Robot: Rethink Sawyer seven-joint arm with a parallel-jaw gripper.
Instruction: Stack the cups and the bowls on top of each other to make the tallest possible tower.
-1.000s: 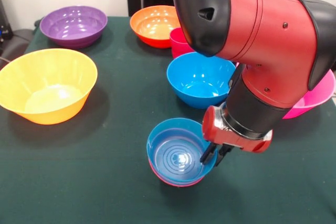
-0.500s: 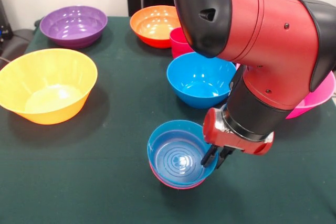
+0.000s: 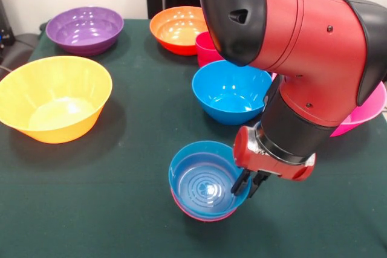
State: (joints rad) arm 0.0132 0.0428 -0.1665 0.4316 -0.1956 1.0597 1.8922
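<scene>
Two nested bowls (image 3: 202, 187); claw (image 3: 247, 184) at rim.

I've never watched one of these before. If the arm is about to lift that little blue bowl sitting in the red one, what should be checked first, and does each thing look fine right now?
1. Gripper at the small blue bowl: ok, its tips straddle the rim on the arm's side.
2. Grip closed firmly: cannot tell.
3. Blue bowl nested in the small red bowl: ok, only a red edge shows beneath.
4. Red bowl will stay down when blue lifts: cannot tell.
5. Space around the pair: ok, the mid-sized blue bowl and yellow-orange bowl stand apart.
</scene>
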